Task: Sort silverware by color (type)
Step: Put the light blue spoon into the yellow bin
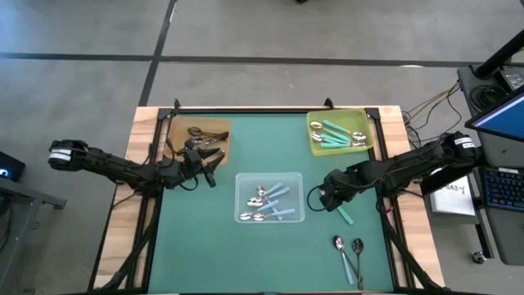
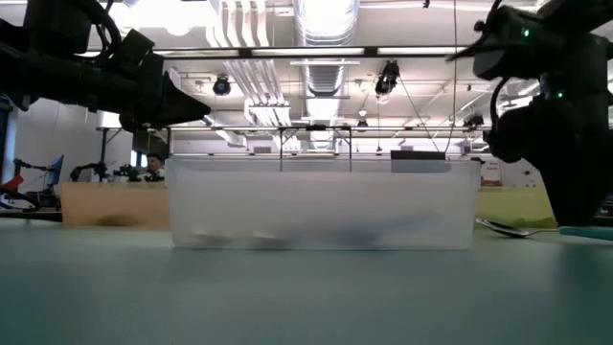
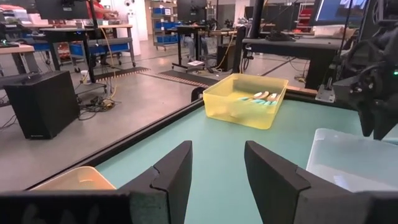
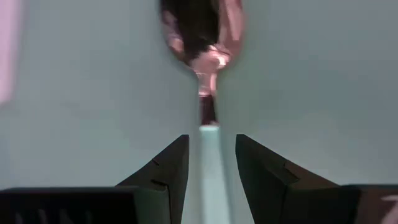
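A spoon with a silver bowl [image 4: 202, 31] and a teal handle [image 4: 211, 162] lies flat on the green mat right of the clear tray; its handle end shows in the high view [image 1: 346, 216]. My right gripper [image 1: 322, 197] [image 4: 212, 140] is low over it and open. Its fingers stand on either side of the handle, along it, with small gaps. My left gripper [image 1: 211, 174] [image 3: 217, 149] is open and empty above the mat beside the brown tray [image 1: 173, 131], which holds dark spoons [image 1: 199, 135].
The clear tray [image 1: 296, 182] at mid-table holds pale-blue-handled spoons [image 1: 270, 201]. The yellow-green tray [image 1: 314, 146] at the far right holds teal-handled spoons [image 1: 337, 133]. Two more spoons [image 1: 350, 254] lie on the mat near the front right. A black frame edges the mat.
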### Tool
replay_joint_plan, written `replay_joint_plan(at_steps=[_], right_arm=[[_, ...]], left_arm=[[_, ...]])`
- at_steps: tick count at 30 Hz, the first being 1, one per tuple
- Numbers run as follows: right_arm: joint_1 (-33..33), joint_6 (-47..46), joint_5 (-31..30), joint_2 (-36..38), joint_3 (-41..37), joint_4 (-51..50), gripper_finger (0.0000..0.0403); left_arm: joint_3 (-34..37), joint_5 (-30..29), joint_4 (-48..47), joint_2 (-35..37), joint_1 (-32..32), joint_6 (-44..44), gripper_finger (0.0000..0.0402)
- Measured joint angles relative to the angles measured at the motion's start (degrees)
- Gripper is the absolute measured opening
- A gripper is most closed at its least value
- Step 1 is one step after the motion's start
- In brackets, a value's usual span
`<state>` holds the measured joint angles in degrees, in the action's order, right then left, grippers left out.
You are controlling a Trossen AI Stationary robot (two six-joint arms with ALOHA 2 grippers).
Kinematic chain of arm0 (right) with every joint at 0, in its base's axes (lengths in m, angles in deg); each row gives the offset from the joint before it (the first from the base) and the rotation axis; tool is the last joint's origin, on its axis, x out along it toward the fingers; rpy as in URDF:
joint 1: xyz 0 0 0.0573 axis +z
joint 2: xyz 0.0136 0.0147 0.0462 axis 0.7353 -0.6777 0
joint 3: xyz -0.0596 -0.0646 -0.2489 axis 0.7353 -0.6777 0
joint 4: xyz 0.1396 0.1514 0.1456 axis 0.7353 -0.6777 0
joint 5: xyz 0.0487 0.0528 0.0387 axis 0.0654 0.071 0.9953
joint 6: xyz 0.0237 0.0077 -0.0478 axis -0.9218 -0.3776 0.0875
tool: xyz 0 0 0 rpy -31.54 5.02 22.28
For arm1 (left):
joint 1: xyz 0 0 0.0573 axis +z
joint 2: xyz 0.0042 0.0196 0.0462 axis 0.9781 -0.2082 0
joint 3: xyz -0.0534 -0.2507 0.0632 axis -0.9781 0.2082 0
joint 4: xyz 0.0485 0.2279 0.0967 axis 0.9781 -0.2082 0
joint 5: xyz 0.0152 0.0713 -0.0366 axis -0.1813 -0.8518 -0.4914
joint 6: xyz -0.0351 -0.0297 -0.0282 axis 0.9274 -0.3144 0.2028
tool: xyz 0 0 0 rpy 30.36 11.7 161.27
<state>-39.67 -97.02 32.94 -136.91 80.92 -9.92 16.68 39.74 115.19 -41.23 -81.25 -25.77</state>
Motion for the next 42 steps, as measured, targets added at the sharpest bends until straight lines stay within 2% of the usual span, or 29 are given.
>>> replay_joint_plan(at_steps=[8,15,20,24,28,32,37,40,42], right_arm=[[0.0,7.5,0.0,-10.9,2.5,-1.3,0.0114],[0.0,16.8,-1.3,-17.3,8.6,-8.4,0.0029],[-1.1,21.9,-2.4,-15.1,12.3,-12.3,0.0028],[-4.6,26.0,-6.5,-7.8,16.5,-16.0,0.0028],[-11.3,33.0,-13.4,-1.1,19.2,-21.5,0.0028],[-21.8,46.0,-19.6,2.7,21.1,-24.1,0.0028],[-36.7,64.7,-25.7,1.5,24.3,-21.8,0.0028],[-43.8,74.0,-26.2,-1.3,25.1,-18.0,0.0028],[-47.1,76.7,-26.0,-3.2,25.6,-16.3,0.0028]], left_arm=[[0.0,0.0,-0.7,-0.1,0.0,0.0,0.0132],[0.0,0.0,-0.9,-0.1,0.0,0.0,0.0132],[0.0,-0.1,-0.9,-0.1,0.0,0.0,0.0132],[0.0,-0.3,-0.9,-0.1,0.0,0.0,0.0132],[0.0,-0.3,-0.9,-0.2,0.0,0.0,0.0132],[0.0,-1.3,-0.9,-0.2,0.0,0.0,0.0132],[0.0,-1.7,-0.9,-0.2,0.0,0.0,0.0132],[0.0,-1.7,-0.9,-0.2,0.0,0.0,0.0132],[0.0,-1.7,-0.9,-0.2,0.0,0.0,0.0132]])
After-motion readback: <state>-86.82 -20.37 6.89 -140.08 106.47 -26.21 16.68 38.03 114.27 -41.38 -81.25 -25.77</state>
